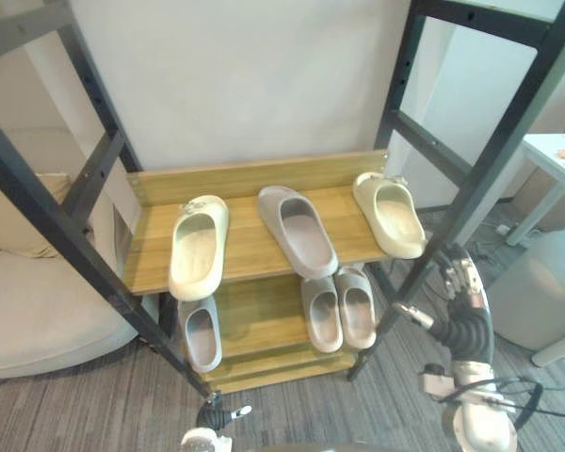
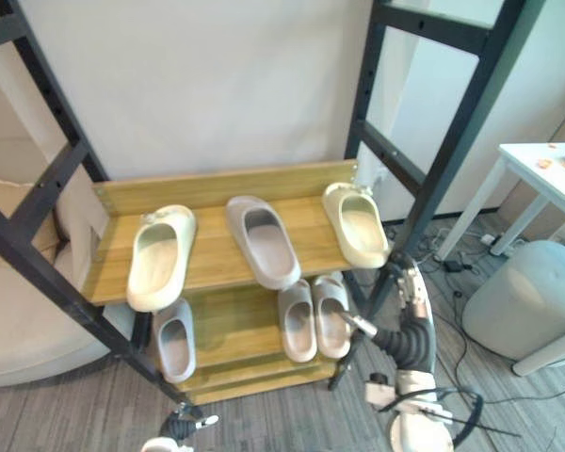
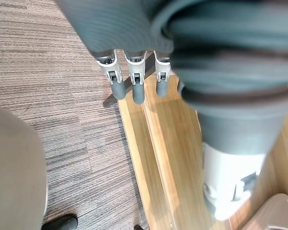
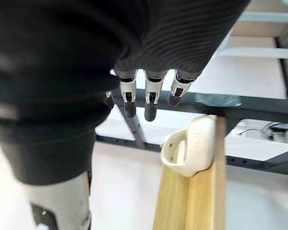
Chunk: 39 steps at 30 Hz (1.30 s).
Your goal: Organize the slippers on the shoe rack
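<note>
**On the shoe rack: six slippers, both hands free**

At far left stands a cushioned chair [image 1: 38,320] on grey carpet [image 1: 94,405], beside the shoe rack [image 1: 245,179], which has wood shelves in a black frame.

Left hand [image 3: 133,79]: fingers straight and side by side, holding nothing. It hangs over the rack's low front board where wood meets carpet, touching neither.

Upper shelf, L to R:
- left cream slipper [image 1: 198,247], lengthwise, w/ its near end over the shelf's front edge
- middle grey slipper [image 1: 299,229], slanted, w/ its near end also past the front edge
- right cream slipper [image 1: 391,215], at the shelf's R end, angled slightly outward

All three lie apart from each other.

Lower shelf, L to R:
- lone grey slipper [image 1: 201,334], under the left cream slipper
- grey pair [image 1: 339,311], side by side and touching, under the middle grey slipper

Right hand [image 1: 468,282]: fingers straight and relaxed, clamped on nothing. It is just R of the rack, in front of the black post [image 1: 490,169] and at or just above upper-shelf level. It is near the right cream slipper but apart from it.

Further R are a grey stool [image 1: 537,292] and a white table [image 1: 560,151].
</note>
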Motion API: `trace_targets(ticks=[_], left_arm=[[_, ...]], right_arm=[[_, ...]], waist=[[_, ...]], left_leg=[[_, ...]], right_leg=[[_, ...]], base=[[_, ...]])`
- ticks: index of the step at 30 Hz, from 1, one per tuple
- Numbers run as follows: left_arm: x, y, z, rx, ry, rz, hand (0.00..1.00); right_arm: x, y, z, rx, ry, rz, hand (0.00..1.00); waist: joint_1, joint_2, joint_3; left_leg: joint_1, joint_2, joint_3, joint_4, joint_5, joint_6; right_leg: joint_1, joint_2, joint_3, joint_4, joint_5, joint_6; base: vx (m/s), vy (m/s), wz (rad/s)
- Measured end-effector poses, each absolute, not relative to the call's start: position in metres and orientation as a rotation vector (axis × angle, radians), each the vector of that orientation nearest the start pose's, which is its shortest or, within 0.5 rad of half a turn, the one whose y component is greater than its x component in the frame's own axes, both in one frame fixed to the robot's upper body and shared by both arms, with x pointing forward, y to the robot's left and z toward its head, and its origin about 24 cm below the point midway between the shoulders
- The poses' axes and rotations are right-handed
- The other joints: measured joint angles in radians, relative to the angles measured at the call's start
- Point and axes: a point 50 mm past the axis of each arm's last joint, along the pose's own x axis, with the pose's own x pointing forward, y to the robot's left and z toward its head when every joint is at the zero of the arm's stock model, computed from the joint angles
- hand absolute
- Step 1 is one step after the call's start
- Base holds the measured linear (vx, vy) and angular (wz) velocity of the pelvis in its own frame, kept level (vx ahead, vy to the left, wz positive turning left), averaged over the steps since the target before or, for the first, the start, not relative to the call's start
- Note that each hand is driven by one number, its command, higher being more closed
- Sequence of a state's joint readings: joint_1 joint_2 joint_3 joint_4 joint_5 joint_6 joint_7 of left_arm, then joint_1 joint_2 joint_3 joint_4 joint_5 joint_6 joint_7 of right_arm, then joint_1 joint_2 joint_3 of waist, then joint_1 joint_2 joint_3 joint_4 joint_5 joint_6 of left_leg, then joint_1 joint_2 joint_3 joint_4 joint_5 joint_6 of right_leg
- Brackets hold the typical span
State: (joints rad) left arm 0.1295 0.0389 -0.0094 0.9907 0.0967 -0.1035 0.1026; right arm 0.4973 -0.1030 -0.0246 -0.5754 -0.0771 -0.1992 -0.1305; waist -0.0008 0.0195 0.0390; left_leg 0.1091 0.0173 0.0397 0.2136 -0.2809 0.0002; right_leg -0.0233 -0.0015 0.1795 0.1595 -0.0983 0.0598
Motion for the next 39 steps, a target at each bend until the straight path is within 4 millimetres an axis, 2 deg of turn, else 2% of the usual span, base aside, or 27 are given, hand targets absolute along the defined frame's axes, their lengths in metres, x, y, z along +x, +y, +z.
trace_targets(ticks=[6,10,16,18,21,22,28,39], left_arm=[[0.097,0.172,-0.158,0.172,1.001,0.061,0.0],[0.099,0.176,-0.158,0.19,1.0,0.038,0.0],[0.1,0.181,-0.158,0.203,1.005,0.035,0.0],[0.102,0.181,-0.158,0.218,1.003,0.018,0.0],[0.106,0.183,-0.157,0.223,0.998,0.017,0.0],[0.107,0.184,-0.157,0.225,0.997,0.017,0.0],[0.112,0.185,-0.155,0.225,0.986,0.021,0.0],[0.113,0.185,-0.155,0.221,0.982,0.022,0.0]], right_arm=[[0.175,-0.186,0.117,-0.226,-0.417,-0.168,0.0],[0.192,-0.193,0.112,-0.272,-0.407,-0.139,0.0],[0.212,-0.198,0.119,-0.276,-0.441,-0.119,0.0],[0.221,-0.21,0.117,-0.287,-0.423,-0.145,0.0],[0.234,-0.223,0.116,-0.32,-0.397,-0.167,0.0],[0.237,-0.227,0.114,-0.327,-0.383,-0.174,0.0],[0.259,-0.248,0.112,-0.377,-0.313,-0.194,0.0],[0.281,-0.258,0.132,-0.4,-0.343,-0.197,0.0]], waist=[[0.002,-0.008,-0.002],[0.004,-0.03,0.001],[0.005,-0.038,0.004],[0.007,-0.041,0.006],[0.008,-0.032,0.019],[0.007,-0.039,0.027],[0.011,-0.033,0.04],[0.012,-0.024,0.053]], left_leg=[[-0.002,-0.02,-0.029,0.001,0.019,0.016],[-0.003,-0.039,-0.063,-0.005,0.029,0.028],[-0.009,-0.056,-0.077,-0.021,0.043,0.033],[-0.024,-0.06,-0.088,-0.022,0.043,0.033],[-0.041,-0.064,-0.098,-0.021,0.044,0.032],[-0.04,-0.066,-0.105,-0.019,0.044,0.032],[-0.059,-0.062,-0.137,-0.019,0.045,0.031],[-0.056,-0.063,-0.164,-0.02,0.045,0.031]], right_leg=[[0.042,-0.02,-0.012,-0.06,0.038,0.011],[0.06,-0.041,-0.038,-0.069,0.04,0.014],[0.058,-0.058,-0.047,-0.079,0.046,0.024],[0.056,-0.062,-0.055,-0.095,0.051,0.025],[0.041,-0.062,-0.062,-0.098,0.052,0.025],[0.041,-0.062,-0.067,-0.101,0.052,0.025],[0.041,-0.057,-0.08,-0.129,0.06,0.015],[0.044,-0.057,-0.078,-0.129,0.06,0.013]], base=[[0.01,0.026,0.16],[-0.05,0.018,0.22],[-0.04,0.01,0.08],[0.0,-0.004,0.1],[0.04,-0.004,0.1],[0.06,-0.004,0.13],[0.08,-0.016,0.11],[0.02,-0.004,0.0]])
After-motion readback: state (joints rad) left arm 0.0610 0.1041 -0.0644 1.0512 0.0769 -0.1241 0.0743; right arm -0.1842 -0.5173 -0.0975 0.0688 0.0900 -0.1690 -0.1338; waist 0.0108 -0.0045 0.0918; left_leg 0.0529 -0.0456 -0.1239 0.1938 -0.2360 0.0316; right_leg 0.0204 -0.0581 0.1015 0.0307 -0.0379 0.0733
